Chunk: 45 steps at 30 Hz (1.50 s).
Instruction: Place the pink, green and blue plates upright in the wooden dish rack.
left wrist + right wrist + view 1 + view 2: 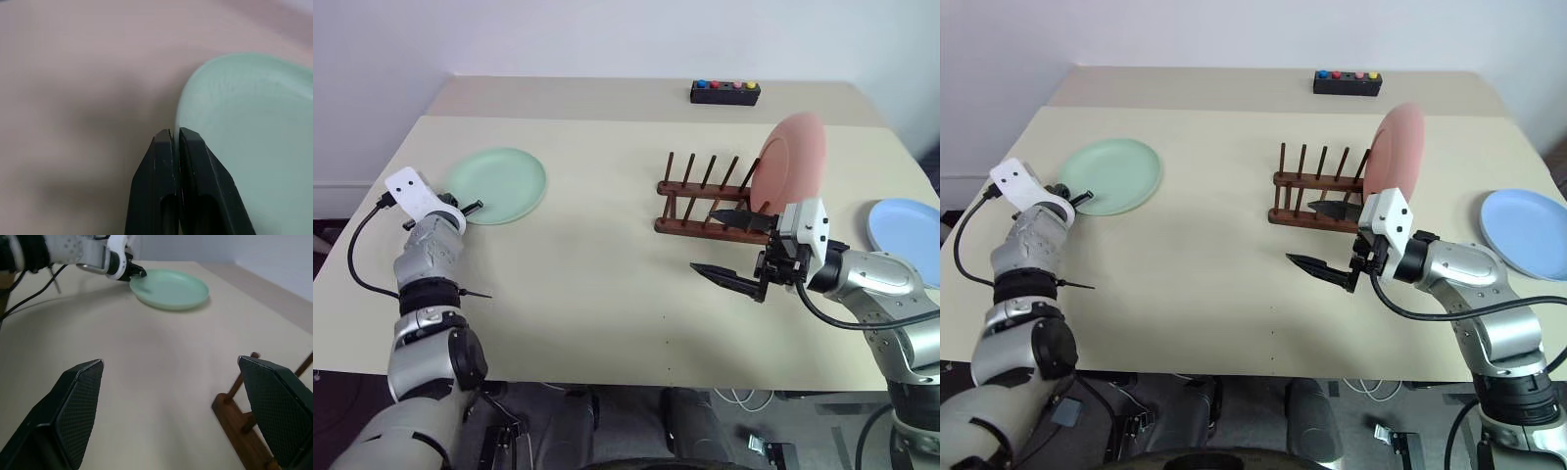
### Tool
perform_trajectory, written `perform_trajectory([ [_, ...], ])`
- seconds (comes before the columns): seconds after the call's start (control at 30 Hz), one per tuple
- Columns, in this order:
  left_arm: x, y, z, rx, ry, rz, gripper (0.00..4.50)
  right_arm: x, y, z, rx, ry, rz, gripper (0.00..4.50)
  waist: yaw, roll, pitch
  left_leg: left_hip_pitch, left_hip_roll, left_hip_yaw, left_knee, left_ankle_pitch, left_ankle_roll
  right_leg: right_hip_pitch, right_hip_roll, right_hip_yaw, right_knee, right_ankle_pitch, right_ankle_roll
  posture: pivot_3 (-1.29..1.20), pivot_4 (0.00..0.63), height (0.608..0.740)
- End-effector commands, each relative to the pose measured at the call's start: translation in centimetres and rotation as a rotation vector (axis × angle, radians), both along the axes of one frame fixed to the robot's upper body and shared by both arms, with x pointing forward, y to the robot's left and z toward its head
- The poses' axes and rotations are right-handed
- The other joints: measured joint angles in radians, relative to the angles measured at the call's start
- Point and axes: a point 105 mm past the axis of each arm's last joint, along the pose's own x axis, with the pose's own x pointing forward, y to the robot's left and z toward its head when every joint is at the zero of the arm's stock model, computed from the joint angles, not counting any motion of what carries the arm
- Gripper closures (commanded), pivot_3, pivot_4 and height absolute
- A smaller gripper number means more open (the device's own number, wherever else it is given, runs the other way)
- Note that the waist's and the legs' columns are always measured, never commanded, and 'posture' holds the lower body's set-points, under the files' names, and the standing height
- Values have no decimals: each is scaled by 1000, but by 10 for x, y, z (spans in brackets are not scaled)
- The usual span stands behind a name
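Beige bench [597, 284] carries all items; checked left to right.

Left hand [470, 208]: at near-left rim of green plate [499, 183]. Left wrist view shows both fingers [161, 166] pressed together w/ the plate's thin edge pinched between them, so hand is clamped on the rim. Plate lies flat on bench, left side, well apart from the rack. Right wrist view confirms: left hand's tips sit on the plate's edge.

Centre: wooden dish rack [700, 201], dark brown, two rails w/ rows of thin upright pegs, standing on bench. Left-hand slots hold nothing.

Pink plate [790, 162]: upright in the rack at its right end, leaning slightly, face toward the rack's pegs. Seated among the last pegs; exact slot cannot be told.

Right hand [729, 250]: held above bench just in front of the rack's right end, pointing toward robot's left. Fingers spread wide, nothing between them; upper finger overlaps the rack's near rail in the eye views, contact cannot be told. Right wrist view shows both finger pads [73, 406] far apart w/ bare bench between, rack corner beside one.

Blue plate [906, 227]: flat on bench at far right edge, well apart from rack.

Black box w/ coloured buttons [725, 92]: on a second bench surface at the back, behind the rack.
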Motion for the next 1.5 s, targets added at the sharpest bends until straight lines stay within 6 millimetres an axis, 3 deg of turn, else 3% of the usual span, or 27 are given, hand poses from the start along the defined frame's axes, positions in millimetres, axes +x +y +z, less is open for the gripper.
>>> perform_trajectory([
  [0.03, -10, -25, 70, 44, -315, -69, 4453, 13, 3, 17, -10, -120, -47, 0, 1, 0, 0, 0, 0, 0, 0, 0, 0, 0, 0, 0, 0, 0, 0, 0, 150, 734],
  [0.17, -25, -64, 111, 170, -480, -102, 4453, 27, 15, 25, -107, -293, -73, 0, 1, 0, 0, -1, 0, 0, 0, 0, 0, -1, 0, 0, 0, 0, 0, 0, 150, 734],
  [0.27, -32, -92, 129, 230, -552, -132, 4453, 31, 25, 29, -144, -384, -68, 0, 1, 0, 0, 0, 0, 0, 0, 0, 0, -1, 0, 0, -1, 0, 0, 0, 150, 734],
  [0.4, -46, -158, 157, 368, -669, -234, 4453, 40, 43, 36, -271, -611, -81, 0, 2, 0, 0, -1, 0, 0, 0, 0, 0, 0, 0, 0, -1, 0, 0, 0, 150, 734],
  [0.47, -52, -183, 162, 429, -693, -274, 4453, 43, 50, 42, -292, -707, -103, 0, 2, 0, 0, -1, 0, 0, 1, 0, 0, 0, 0, 0, -1, 0, 0, 0, 150, 734],
  [0.63, -63, -217, 161, 475, -720, -349, 4453, 50, 60, 44, -297, -804, -141, 0, -4, 0, 0, -1, 0, 0, -1, 0, 0, -2, 0, 0, -1, 0, 0, 0, 150, 734],
  [0.87, -70, -240, 159, 450, -731, -439, 4453, 57, 64, 28, -366, -836, -146, 0, -1, 0, 0, -1, 0, 0, -1, 0, 0, -1, 0, 0, -1, 0, 0, 0, 150, 734],
  [0.97, -70, -239, 158, 444, -726, -438, 4500, 58, 63, 27, -371, -837, -146, 827, -1, 0, 0, -1, 0, 0, -1, 0, 0, -1, 1, 0, -1, 0, 0, 0, 150, 734],
  [1.2, -70, -239, 155, 428, -710, -452, 4500, 60, 64, 24, -395, -862, -157, 4434, -1, 0, 0, -1, 0, 0, -1, 0, 0, -1, 1, 0, -1, 0, 0, 0, 150, 734],
  [1.5, -68, -239, 152, 388, -696, -474, 4500, 61, 62, 29, -408, -918, -189, 4478, -1, 0, 0, -1, 0, 0, -1, 0, 0, -1, 1, 0, -2, 0, 0, 0, 150, 734],
])
